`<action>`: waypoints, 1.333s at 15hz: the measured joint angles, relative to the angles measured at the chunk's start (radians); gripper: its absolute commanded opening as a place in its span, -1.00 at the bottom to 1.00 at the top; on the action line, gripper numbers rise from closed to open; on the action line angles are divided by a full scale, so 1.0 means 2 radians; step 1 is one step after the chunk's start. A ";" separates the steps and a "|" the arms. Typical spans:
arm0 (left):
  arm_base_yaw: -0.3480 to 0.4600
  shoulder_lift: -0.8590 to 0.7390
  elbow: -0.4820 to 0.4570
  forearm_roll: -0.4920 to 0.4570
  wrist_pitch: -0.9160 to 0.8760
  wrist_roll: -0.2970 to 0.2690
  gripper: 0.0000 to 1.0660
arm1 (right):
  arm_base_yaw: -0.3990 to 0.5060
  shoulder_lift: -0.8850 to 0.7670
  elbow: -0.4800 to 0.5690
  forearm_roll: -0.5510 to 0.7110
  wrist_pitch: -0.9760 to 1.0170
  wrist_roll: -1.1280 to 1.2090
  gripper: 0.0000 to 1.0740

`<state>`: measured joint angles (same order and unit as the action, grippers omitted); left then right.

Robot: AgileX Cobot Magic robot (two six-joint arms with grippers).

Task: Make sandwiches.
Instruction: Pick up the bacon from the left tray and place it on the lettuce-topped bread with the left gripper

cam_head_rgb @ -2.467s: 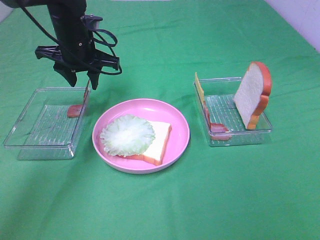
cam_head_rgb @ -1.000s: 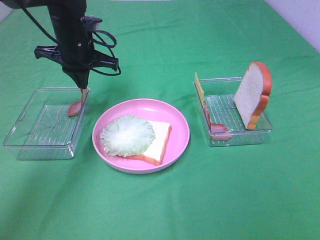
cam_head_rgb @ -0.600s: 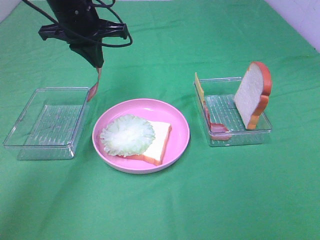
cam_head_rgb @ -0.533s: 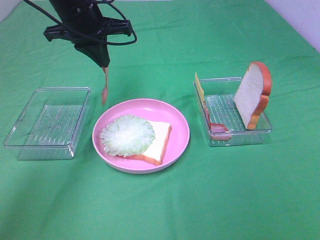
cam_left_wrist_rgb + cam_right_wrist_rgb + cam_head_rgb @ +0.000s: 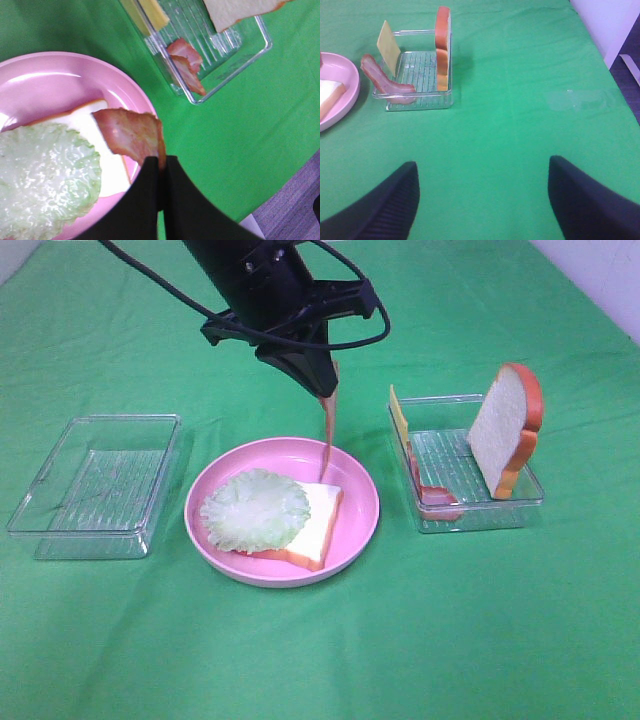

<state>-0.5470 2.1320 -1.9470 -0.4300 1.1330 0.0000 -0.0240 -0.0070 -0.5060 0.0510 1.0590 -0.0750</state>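
My left gripper is shut on a pink-red bacon strip that hangs down above the far right part of the pink plate; it also shows in the left wrist view. On the plate lies a white bread slice with frilly green lettuce on its left half. A second bread slice stands upright in the right clear tray, with a yellow cheese square and another bacon strip. My right gripper is open, high over bare cloth to the right of that tray.
A clear tray with nothing in it stands left of the plate. The green cloth covers the whole table. The table's right edge shows in the right wrist view.
My left gripper shut on the bacon strip in the left tray, lifted it out and carried it right, to above the plate.
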 measured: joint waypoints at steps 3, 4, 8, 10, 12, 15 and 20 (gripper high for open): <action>-0.006 0.005 0.000 0.029 0.008 0.000 -1.00 | 0.000 0.000 0.000 0.000 0.000 0.000 0.28; -0.006 0.013 0.000 0.035 0.013 0.000 -1.00 | 0.000 0.000 0.000 0.000 0.000 0.000 0.28; -0.006 0.044 0.005 0.087 0.029 -0.015 -1.00 | 0.000 0.000 0.000 0.000 0.000 0.000 0.28; -0.006 0.044 0.005 0.115 0.030 -0.034 -1.00 | 0.000 0.000 0.000 0.000 0.000 0.000 0.28; -0.006 0.044 0.005 0.112 0.030 -0.037 -1.00 | 0.000 0.000 0.000 0.000 0.000 0.000 0.28; -0.006 0.044 0.005 0.024 0.028 -0.009 -1.00 | 0.000 0.000 0.000 0.000 0.000 0.000 0.28; -0.006 0.044 0.005 -0.028 0.024 0.023 -1.00 | 0.000 0.000 0.000 0.000 0.000 0.000 0.28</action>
<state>-0.5590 2.2210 -1.9380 -0.4850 1.1810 0.0470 -0.0240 -0.0070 -0.5060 0.0510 1.0590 -0.0750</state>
